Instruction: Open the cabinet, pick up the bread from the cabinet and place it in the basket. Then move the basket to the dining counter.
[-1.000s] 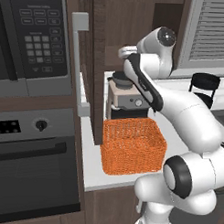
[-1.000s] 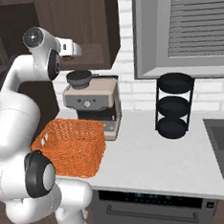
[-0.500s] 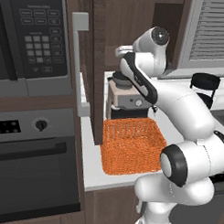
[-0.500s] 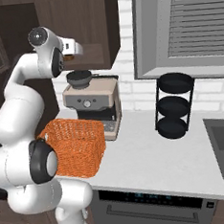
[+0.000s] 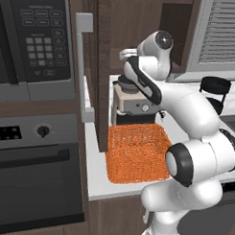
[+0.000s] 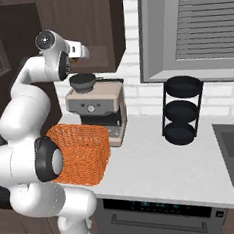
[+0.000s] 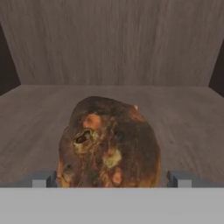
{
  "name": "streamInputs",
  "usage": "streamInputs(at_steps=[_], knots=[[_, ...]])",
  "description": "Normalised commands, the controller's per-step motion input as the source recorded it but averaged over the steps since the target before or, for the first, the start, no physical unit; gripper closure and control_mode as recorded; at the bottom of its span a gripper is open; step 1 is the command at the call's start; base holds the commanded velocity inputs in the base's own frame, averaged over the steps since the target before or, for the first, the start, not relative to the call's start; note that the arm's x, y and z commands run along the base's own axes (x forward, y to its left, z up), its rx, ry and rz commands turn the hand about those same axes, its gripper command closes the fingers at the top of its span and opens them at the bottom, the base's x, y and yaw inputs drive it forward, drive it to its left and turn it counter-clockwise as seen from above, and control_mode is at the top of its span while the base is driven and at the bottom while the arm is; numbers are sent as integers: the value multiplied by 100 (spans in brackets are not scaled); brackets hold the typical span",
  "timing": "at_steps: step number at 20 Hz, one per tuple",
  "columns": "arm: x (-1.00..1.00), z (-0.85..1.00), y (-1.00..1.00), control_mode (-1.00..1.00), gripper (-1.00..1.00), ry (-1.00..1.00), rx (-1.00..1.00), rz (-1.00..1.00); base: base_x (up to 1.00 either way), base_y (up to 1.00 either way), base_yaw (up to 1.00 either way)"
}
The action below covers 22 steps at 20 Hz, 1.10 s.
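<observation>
Centrally in the hand view, the bread (image 7: 108, 142) lay on the wooden floor of the cabinet (image 7: 112, 43), directly ahead of the gripper (image 7: 112, 178). Both fingertips (image 7: 43, 178) stood wide apart, one at 8 o'clock and one at 4 o'clock of the loaf, flanking it; contact could not be judged. From the base views, the arm rose over the coffee machine (image 6: 95, 103) and reached into the open cabinet, wrist near level. The basket (image 5: 138, 151) sat on the worktop (image 6: 168, 167) at 6 o'clock of the machine. Compared with half a second before, the hand had pushed slightly deeper into the cabinet; basket and machine were unmoved.
</observation>
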Motion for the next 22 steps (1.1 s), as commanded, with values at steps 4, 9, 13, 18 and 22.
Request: streamInputs(at_steps=[4, 9, 13, 18, 22], knots=[[28, 0, 0, -100, -100, 0, 0, 0, 0, 0, 0], [6, 0, 0, -100, 100, 0, 0, 0, 0, 0, 0], [-13, 0, 0, -100, 100, -2, 0, 0, 0, 0, 0], [-87, 0, -10, -100, 100, -16, 0, -2, 0, 0, 0], [-100, 1, -17, -100, 100, -16, 0, -1, 0, 0, 0]])
